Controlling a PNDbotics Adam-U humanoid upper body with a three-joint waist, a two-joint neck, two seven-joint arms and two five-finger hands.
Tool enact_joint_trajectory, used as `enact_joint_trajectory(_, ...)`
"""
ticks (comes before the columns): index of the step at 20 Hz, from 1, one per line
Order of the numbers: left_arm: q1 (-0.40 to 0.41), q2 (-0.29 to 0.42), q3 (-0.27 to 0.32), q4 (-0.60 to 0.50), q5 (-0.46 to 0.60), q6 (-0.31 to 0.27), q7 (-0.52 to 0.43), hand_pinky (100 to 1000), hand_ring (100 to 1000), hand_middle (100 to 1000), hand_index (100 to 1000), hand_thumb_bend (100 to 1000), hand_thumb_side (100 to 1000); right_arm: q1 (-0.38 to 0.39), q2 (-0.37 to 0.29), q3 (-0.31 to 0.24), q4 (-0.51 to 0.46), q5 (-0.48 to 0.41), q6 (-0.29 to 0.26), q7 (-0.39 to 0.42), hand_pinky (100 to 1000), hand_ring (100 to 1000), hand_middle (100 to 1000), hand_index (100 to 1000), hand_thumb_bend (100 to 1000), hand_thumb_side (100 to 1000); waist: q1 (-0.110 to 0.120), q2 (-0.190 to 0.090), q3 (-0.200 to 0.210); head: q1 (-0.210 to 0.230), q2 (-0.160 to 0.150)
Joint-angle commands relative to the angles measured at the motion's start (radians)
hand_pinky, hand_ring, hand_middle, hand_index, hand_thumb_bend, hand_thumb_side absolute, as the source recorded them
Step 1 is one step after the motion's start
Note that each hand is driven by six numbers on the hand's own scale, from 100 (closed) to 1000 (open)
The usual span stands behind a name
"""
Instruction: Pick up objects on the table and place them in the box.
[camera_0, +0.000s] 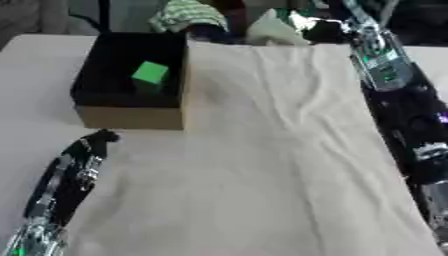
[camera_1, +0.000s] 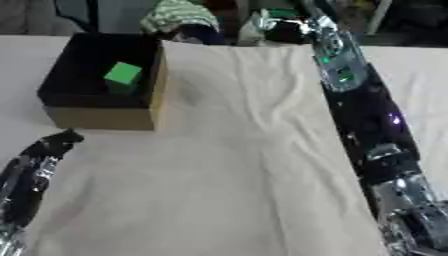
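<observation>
A cardboard box (camera_0: 131, 117) with a dark inside stands at the far left of the table. A green cube (camera_0: 150, 74) lies inside it. My left hand (camera_0: 98, 138) shows at the end of the arm that rises from the lower left, just in front of the box's near wall. My right arm runs up the right side, and its hand (camera_0: 304, 22) is at the table's far edge, beside a pale crumpled thing (camera_0: 273, 31). A green-and-white striped thing (camera_0: 185, 15) lies behind the box. How my right hand is set is not visible.
A creased beige cloth (camera_0: 262, 150) covers the middle of the table. My right arm (camera_1: 367, 115) lies along the cloth's right edge. Dark clutter sits beyond the far edge.
</observation>
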Motion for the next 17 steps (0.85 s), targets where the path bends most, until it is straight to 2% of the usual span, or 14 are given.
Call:
enact_joint_trajectory(1,-0.003,0.004,0.012,-0.014,-0.005,-0.002,0.009,1000,1000,718,790,100,674,0.031,-0.054,-0.028,-0.108,-0.098,0.046,0.012,801,723,756,896,100,239,0.004,-0.019,-0.004,0.01,0.01)
enact_joint_trajectory(10,0.0,0.003,0.021,-0.016,-0.009,-0.002,0.018,1000,1000,718,790,100,675,0.243,-0.065,-0.11,-0.29,-0.209,0.138,0.021,807,724,762,901,100,394,0.012,-0.011,-0.019,0.021,0.02)
enact_joint_trajectory(17,-0.002,0.002,0.025,-0.018,-0.012,-0.004,0.024,1000,1000,718,790,100,675,0.35,-0.063,-0.154,-0.347,-0.246,0.18,0.011,808,724,762,899,100,476,0.017,-0.002,-0.027,0.026,0.023)
